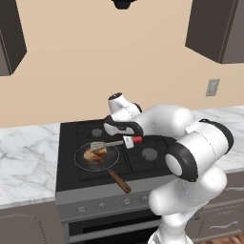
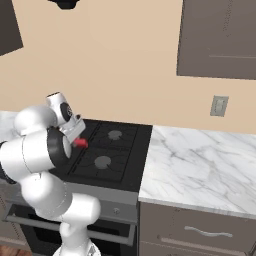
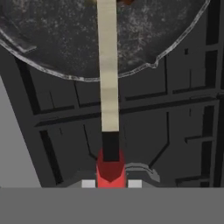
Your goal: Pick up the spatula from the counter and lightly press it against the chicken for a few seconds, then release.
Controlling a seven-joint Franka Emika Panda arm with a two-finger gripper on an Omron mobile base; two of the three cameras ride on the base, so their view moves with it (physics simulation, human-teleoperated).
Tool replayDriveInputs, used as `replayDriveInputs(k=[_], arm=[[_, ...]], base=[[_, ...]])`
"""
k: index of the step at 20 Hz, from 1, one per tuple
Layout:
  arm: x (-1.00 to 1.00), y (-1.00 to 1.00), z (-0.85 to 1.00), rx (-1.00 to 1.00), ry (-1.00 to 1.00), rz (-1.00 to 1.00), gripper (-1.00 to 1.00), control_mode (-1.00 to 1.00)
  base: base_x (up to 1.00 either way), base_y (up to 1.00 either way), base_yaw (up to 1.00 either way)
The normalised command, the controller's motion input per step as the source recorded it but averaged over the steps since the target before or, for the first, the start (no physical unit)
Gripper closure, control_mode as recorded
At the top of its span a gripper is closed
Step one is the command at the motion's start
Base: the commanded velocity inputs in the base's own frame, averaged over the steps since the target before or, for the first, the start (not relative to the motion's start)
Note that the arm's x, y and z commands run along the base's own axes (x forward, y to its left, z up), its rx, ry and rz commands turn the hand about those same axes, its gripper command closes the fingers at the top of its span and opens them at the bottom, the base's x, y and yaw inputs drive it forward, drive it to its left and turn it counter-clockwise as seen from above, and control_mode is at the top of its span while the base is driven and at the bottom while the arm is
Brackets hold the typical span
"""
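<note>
Just one spatula (image 1: 113, 143), one chicken (image 1: 92, 155)

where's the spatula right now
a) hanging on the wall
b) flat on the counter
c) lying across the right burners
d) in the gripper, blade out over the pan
d: the gripper is shut on the red handle of the spatula, and its blade reaches over the chicken in the pan.

Spatula (image 3: 108, 78) tip cut off
Blade and pan (image 3: 48, 39) run past the hand view's top edge; the arm (image 2: 30, 150) hides the pan from the right.
</note>
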Motion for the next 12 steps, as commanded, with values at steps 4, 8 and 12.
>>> replayDriveInputs(k=[4, 8, 12], arm=[[0.21, 0.08, -0.21, -0.01, 0.02, 0.0, 1.0, -1.0], [0.06, 0.01, -0.23, -0.03, 0.06, 0.0, 1.0, -1.0], [0.0, 0.0, -0.25, -0.05, 0.08, 0.0, 1.0, -1.0]], base=[[0.0, 0.0, 0.0], [0.0, 0.0, 0.0], [0.0, 0.0, 0.0]])
